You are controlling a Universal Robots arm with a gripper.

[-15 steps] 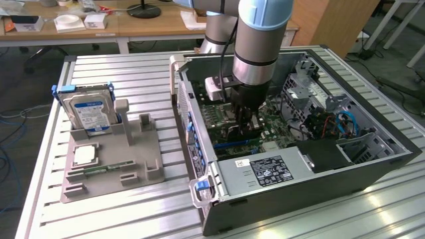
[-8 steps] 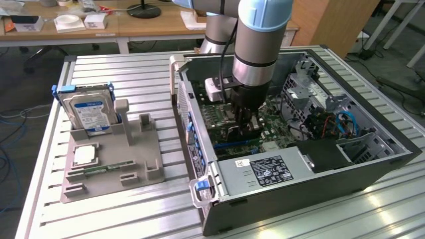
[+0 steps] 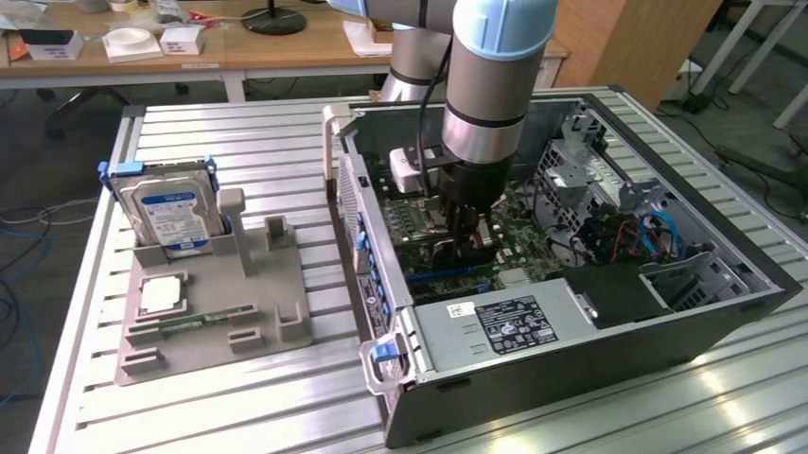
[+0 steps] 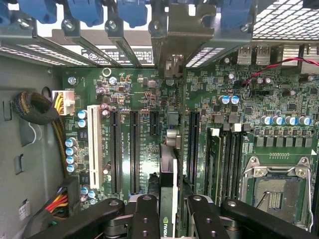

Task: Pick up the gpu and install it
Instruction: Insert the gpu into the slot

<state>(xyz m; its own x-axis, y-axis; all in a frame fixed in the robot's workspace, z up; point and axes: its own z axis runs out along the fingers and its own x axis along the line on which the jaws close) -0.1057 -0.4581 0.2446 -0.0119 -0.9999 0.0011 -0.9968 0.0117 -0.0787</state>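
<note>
At the exterior view's left, a grey plastic holder (image 3: pixel 215 312) sits on the slatted metal table (image 3: pixel 265 151). A hard drive (image 3: pixel 170 213) with a blue label stands upright in a blue frame at the holder's far end. A square silver chip (image 3: pixel 162 295) lies flat in a recess nearer the front, and 1 narrow green memory stick (image 3: pixel 184 324) lies flat just beside it.

Further right, an open computer case (image 3: pixel 569 284) lies on its side on the same table, close beside the holder. A grey power supply box (image 3: pixel 499 326) with a black label sits at the case's near end, with a blue latch (image 3: pixel 382 355) at that corner. The arm (image 3: pixel 493 85) reaches straight down into the case, over the green main board (image 3: pixel 512 241).

The gripper (image 3: pixel 470 248) is down low inside the case, just above the board. In the wrist view its 2 black fingers (image 4: pixel 147 219) are closed on the graphics card (image 4: pixel 168 199), which stands on edge between them, its thin edge toward the camera and a green logo near the grip. The card's metal end bracket (image 4: pixel 172 35) lines up with the row of slot covers at the case wall. The card sits over the board between 2 long black slots (image 4: pixel 134 149); whether it is seated I cannot tell.

At the exterior view's right, blue and red cables (image 3: pixel 650 236) lie in the drive bay. In the wrist view, an empty processor socket (image 4: pixel 276 191) shows beside upright memory slots (image 4: pixel 232 154).
</note>
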